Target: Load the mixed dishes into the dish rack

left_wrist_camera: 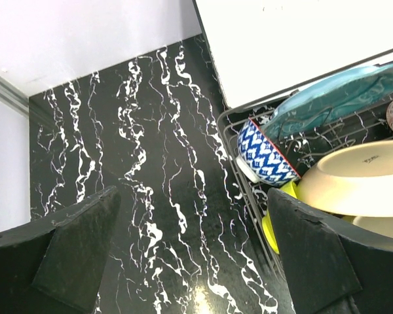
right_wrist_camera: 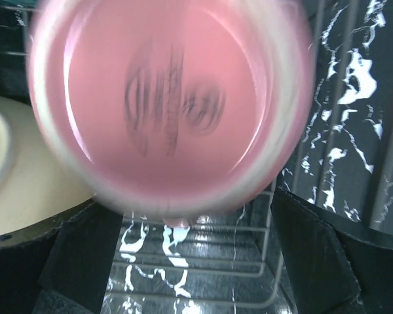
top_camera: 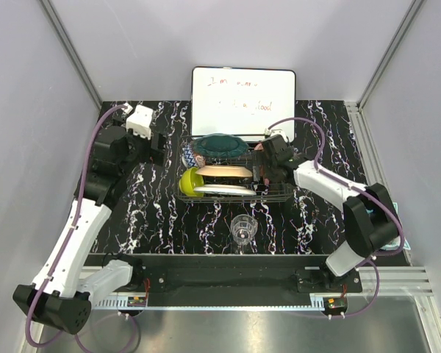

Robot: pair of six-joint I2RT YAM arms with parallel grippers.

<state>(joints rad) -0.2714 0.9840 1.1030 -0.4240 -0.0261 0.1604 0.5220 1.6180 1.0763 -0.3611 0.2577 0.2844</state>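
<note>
You have all but the glass (top_camera: 243,229) in the rack (top_camera: 228,197); it stands on the tabletop (top_camera: 169,220); left pincer (left_wrist_camera: 193,222) and right pincer (right_wrist_camera: 196,252) both spread wide.

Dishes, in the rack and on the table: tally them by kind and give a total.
Plates: 3 (teal plate, peach plate, white plate)
Bowls: 2 (green bowl, patterned bowl)
Mugs: 1 (pink mug)
Glasses: 1 (glass)
Total: 7
</note>
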